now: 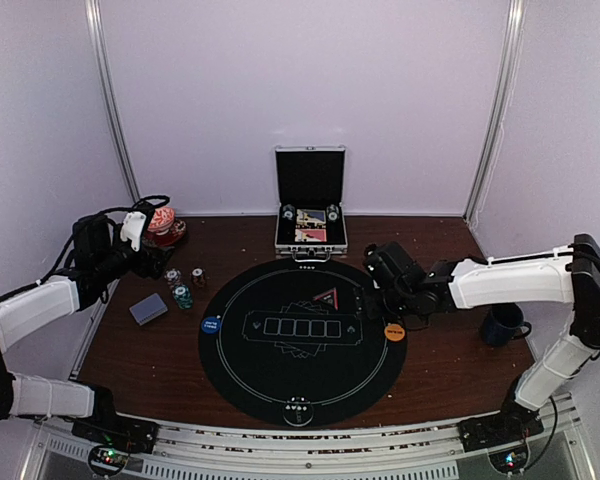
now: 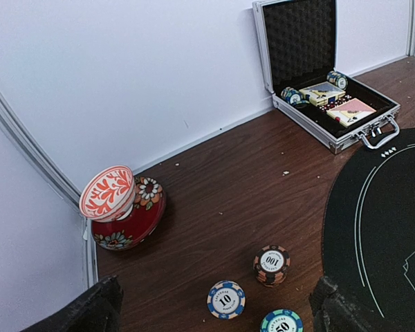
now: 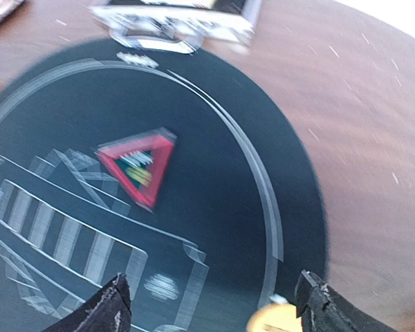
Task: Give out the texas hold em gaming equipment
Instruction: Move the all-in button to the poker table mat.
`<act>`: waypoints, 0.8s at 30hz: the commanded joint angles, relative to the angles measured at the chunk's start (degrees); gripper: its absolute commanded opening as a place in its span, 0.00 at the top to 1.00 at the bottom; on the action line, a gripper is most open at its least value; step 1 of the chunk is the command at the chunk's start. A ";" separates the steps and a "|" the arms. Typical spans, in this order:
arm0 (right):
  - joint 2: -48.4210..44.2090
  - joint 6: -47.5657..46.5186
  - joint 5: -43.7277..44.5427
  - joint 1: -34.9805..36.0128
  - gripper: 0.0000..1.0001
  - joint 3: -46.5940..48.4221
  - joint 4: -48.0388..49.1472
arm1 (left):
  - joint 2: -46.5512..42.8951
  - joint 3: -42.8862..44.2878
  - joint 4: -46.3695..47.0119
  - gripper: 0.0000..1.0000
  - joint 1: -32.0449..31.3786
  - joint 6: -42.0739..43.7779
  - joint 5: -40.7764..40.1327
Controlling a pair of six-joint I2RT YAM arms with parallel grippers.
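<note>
Chips [image 1: 183, 290] are found in three small piles on the left of the counter [image 1: 450, 385], just under the left claw [image 2: 218, 285], whose fingers are spread wide with nothing held between them. A pack of cards [image 1: 148, 308] with a grey-blue back is laid just beside the piles. A blue disc [image 1: 211, 325] is set on the left edge of the round black mat [image 1: 302, 390]. At the back, the silver case [image 1: 311, 215] is left open, with more chips and cards seen inside. An orange disc [image 1: 394, 331] is laid on the mat's right edge, right below the right claw [image 3: 213, 287], which is held apart and empty too. The step in hand is judged to be the setting down of the orange disc, and it looks done. No chips or cards are seen on the right side, and a reach for the red triangle on the mat is likely called for next, with the open claw lowered over it.
</note>
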 commanded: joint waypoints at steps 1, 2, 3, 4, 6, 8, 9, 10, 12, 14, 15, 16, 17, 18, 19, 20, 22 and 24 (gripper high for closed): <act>6.45 -1.96 1.91 3.39 0.15 8.24 -2.27 | 0.24 0.66 1.84 0.02 0.35 -0.17 -0.15; 8.48 -2.39 2.55 3.96 0.13 10.39 -2.98 | 0.22 0.66 1.84 0.02 0.36 -0.17 -0.17; 10.59 -2.79 3.18 4.44 0.11 12.33 -3.73 | 0.18 0.66 1.84 0.02 0.32 -0.24 -0.08; 12.77 -3.15 3.78 4.65 0.10 14.36 -4.35 | 0.16 0.62 1.84 0.02 0.32 -0.18 -0.04; 16.47 -3.52 4.39 4.84 0.10 17.59 -5.06 | 0.27 0.61 1.84 0.02 0.31 -0.19 0.10; 19.53 -3.81 4.74 4.82 0.10 20.10 -5.33 | 0.31 0.66 1.84 0.02 0.32 -0.18 0.06; 20.90 -3.92 4.75 4.83 0.11 21.24 -5.33 | 0.33 0.66 1.84 0.02 0.31 -0.18 0.06; 22.40 -3.99 4.70 4.88 0.13 22.08 -5.20 | 0.38 0.66 1.88 0.02 0.34 -0.20 0.06; 24.45 -4.00 4.98 4.82 0.15 23.69 -5.13 | 0.40 0.66 1.93 0.02 0.30 -0.18 0.21; 26.42 -4.00 6.11 4.84 0.18 25.06 -5.30 | 0.40 0.66 1.93 0.02 0.28 -0.17 0.31; 27.41 -3.96 6.71 4.78 0.18 25.83 -5.51 | 0.40 0.66 1.93 0.02 0.27 -0.19 0.32; 28.30 -4.03 7.44 4.76 0.19 26.51 -5.81 | 0.40 0.66 1.93 0.02 0.31 -0.18 0.33; 29.12 -4.08 8.07 4.73 0.20 27.39 -6.04 | 0.40 0.62 1.92 0.02 0.34 -0.17 0.36; 29.85 -4.23 8.47 4.73 0.21 27.89 -6.11 | 0.33 0.66 1.93 0.02 0.31 -0.21 0.39; 30.54 -4.36 8.70 4.70 0.22 28.32 -6.18 | 0.31 0.59 1.95 0.02 0.30 -0.27 0.40; 31.15 -4.45 8.83 4.57 0.22 28.81 -6.24 | 0.31 0.58 1.93 0.02 0.27 -0.29 0.47; 32.09 -4.44 9.26 4.18 0.23 29.50 -6.28 | 0.40 0.58 1.93 0.02 0.28 -0.21 0.41; 32.86 -4.33 10.03 3.59 0.25 29.98 -6.29 | 0.44 0.58 1.93 0.02 0.27 -0.21 0.39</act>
